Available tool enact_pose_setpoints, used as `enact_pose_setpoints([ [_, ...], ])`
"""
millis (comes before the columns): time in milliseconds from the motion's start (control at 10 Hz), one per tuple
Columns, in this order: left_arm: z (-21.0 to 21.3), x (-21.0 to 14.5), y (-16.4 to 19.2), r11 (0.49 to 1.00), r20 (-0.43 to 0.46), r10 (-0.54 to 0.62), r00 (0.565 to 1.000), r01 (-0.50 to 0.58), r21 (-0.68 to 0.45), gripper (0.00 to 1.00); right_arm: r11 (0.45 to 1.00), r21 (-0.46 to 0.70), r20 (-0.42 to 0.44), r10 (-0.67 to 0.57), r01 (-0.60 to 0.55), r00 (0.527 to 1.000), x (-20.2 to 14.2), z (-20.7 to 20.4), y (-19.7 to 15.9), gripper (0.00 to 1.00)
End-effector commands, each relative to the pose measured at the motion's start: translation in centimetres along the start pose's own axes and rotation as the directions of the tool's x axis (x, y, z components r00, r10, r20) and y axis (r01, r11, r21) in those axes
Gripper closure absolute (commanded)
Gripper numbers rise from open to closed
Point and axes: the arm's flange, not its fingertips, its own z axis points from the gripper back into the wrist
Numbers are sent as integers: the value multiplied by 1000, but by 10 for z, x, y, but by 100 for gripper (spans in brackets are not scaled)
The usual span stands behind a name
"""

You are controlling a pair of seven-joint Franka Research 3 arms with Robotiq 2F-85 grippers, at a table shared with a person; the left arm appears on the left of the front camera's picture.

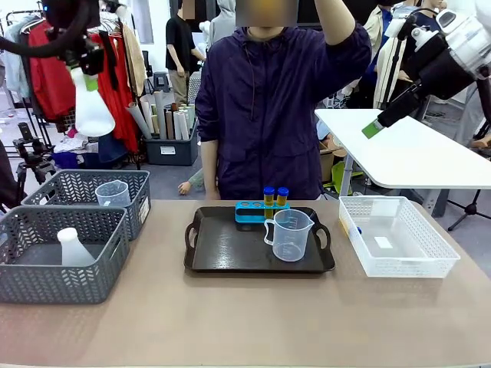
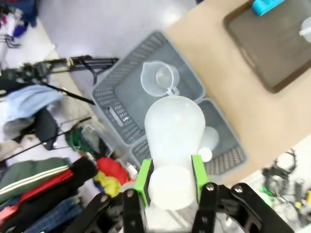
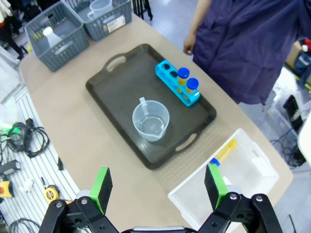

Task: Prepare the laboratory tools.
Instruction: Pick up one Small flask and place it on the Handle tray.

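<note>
Left claw (image 2: 172, 177): up high, pads pinching the white conical flask (image 2: 174, 128) by its neck, above the grey baskets (image 2: 104, 92).
Right claw (image 3: 158, 186): spread wide, empty, over the worktop (image 3: 73, 126).
Tray (image 1: 230, 257): clear beaker (image 1: 290, 234) standing; blue rack (image 1: 253, 211) carries two blue-capped tubes (image 1: 275, 195).

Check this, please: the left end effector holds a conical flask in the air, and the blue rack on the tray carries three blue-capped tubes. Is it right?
Not quite. The blue rack on the tray carries two blue-capped tubes, not three, as the right wrist view shows. The left end effector does hold a conical flask in the air.
</note>
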Motion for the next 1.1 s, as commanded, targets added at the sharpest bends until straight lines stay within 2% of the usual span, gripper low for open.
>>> enact_pose_setpoints([
  [0, 19, 30, -4, 997, 28, -62, 998, 63, -39, 100, 1000, 15, 17, -6, 5, 1000, 0, 0, 0, 0],
  [300, 0, 64, -63, 973, 102, -121, 987, 138, -183, 100, 1000, 15, 17, -6, 5, 1000, 0, 0, 0, 0],
  [500, -29, 64, -97, 953, 144, -162, 976, 193, -233, 100, 1000, 15, 17, -6, 5, 1000, 0, 0, 0, 0],
  [700, -53, 62, -132, 910, 167, -202, 965, 248, -332, 100, 1000, 15, 17, -6, 5, 1000, 0, 0, 0, 0],
  [1000, -100, 60, -164, 835, 213, -199, 957, 279, -473, 100, 1000, 15, 17, -6, 5, 1000, 0, 0, 0, 0],
])
